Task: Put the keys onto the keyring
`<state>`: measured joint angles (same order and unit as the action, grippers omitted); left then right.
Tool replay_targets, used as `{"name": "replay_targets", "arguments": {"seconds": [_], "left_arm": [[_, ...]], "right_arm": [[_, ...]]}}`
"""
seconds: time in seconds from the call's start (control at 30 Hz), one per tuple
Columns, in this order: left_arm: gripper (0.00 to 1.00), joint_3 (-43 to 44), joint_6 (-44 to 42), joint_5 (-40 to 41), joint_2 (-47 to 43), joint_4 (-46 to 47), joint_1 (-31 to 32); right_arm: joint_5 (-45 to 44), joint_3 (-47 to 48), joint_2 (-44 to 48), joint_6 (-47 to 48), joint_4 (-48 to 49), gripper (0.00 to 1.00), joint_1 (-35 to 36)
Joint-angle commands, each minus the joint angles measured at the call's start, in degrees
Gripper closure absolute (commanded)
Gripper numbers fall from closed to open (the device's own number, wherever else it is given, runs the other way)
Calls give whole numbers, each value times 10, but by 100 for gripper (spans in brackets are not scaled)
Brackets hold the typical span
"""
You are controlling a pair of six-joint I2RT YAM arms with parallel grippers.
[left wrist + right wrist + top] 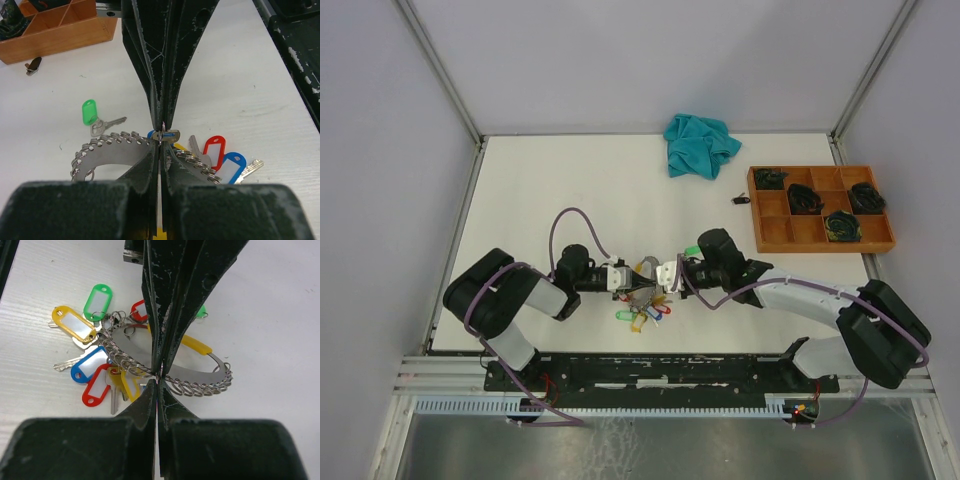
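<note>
Keys point(90, 365) cluster just beneath the pincer tips. The left pincer point(161, 136) and right pincer point(158, 375) both pinch the keyring point(200, 367).

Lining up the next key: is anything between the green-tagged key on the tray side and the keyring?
Nothing visible does. That green-tagged key lies on bare table close beside the keyring; whether they touch, I cannot tell. The left tool and right tool are both shut at the keyring.

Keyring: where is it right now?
In the top view the keyring is over the near middle of the table, between the left gripper and right gripper, both shut on it; the tagged keys bunch just below, toward the arm bases.
</note>
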<state>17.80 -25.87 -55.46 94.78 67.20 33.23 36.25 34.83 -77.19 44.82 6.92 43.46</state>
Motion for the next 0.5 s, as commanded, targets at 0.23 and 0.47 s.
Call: {"name": "replay_targets", "arguments": {"seconds": [0.23, 0.47], "left_arm": [[97, 31, 75, 18, -33, 38, 13], [97, 22, 109, 30, -35, 80, 8]], "right_arm": [[-21, 26, 18, 76, -37, 99, 24], [-44, 19, 25, 90, -52, 99, 27]]}}
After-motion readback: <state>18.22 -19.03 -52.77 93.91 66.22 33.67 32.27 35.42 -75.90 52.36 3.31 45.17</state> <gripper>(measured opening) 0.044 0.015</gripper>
